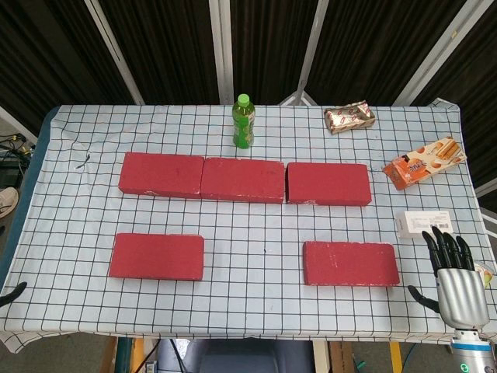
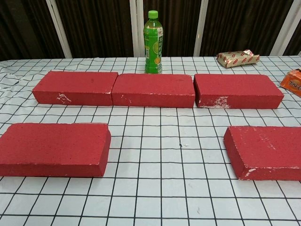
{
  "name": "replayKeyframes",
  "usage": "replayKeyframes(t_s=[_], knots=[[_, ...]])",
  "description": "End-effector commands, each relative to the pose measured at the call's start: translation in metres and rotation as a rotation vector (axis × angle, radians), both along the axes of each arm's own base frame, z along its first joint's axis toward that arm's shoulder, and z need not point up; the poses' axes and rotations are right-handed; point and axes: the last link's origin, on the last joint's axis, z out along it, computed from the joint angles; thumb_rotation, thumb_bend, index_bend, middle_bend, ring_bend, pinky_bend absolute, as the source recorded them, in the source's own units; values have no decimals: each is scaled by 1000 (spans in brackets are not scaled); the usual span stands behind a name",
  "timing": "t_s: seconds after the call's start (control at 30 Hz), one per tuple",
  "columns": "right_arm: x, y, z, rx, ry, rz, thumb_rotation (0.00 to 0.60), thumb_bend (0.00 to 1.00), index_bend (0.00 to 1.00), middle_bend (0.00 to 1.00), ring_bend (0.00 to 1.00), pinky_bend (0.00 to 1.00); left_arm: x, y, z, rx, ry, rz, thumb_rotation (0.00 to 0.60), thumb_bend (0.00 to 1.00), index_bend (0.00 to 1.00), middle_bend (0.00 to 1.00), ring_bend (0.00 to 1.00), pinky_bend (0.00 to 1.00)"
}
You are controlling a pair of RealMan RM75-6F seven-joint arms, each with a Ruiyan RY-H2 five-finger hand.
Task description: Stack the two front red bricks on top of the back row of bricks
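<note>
Head view: nothing stacked yet. Back row (image 1: pixel 245 179) is three red bricks end to end across the tabletop (image 1: pixel 256 311) middle, tops bare. Left front brick (image 1: pixel 157 256) lies flat near the front-left corner, right front brick (image 1: pixel 351 263) flat near the front edge toward the right; both well apart from the row and from each other. Right hand (image 1: pixel 455 278) sits at the front-right corner, just right of the right front brick, not touching it, fingers (image 1: pixel 445 244) straight, slightly spread, holding nothing. Left hand (image 1: pixel 11 294) shows only as a dark tip at the front-left edge; cannot tell its finger state. Bottle (image 1: pixel 244 121) and snack packs stand behind and right of the row, a small white box (image 1: pixel 424 223) near the right edge.

Chest view: same layout, no hands visible. Both front bricks flat on the cloth, the row behind them uncovered, chipped paint along the edges.

Judgement: task at the start; both pick-ups and both placements remain.
</note>
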Motion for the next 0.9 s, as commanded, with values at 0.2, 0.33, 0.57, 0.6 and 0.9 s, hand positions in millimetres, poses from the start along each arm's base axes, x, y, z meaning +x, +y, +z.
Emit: replayKeyframes(t_s=[0.2,0.33,0.57,0.6,0.9], knots=[[1,0,-4,22,11,-2,600,192,0,0,0,0,2,-2,1,6,0,-9,600,33,49,0,0,87],[1,1,-3,28,3,-9,600,193,0,0,0,0,4,-6,3,18,-2,-19,600,34,49,0,0,87],[0,6,-3,104,-36,-24,600,193,0,0,0,0,4,-7,3,15,-7,-14,600,34,49,0,0,87],[-1,7,-4,125,-33,-32,600,193,0,0,0,0,4,-7,3,16,-9,-15,600,34,49,0,0,87],[3,4,-16,197,-38,-51,600,193,0,0,0,0,3,-8,5,22,-14,-12,600,34,49,0,0,87]])
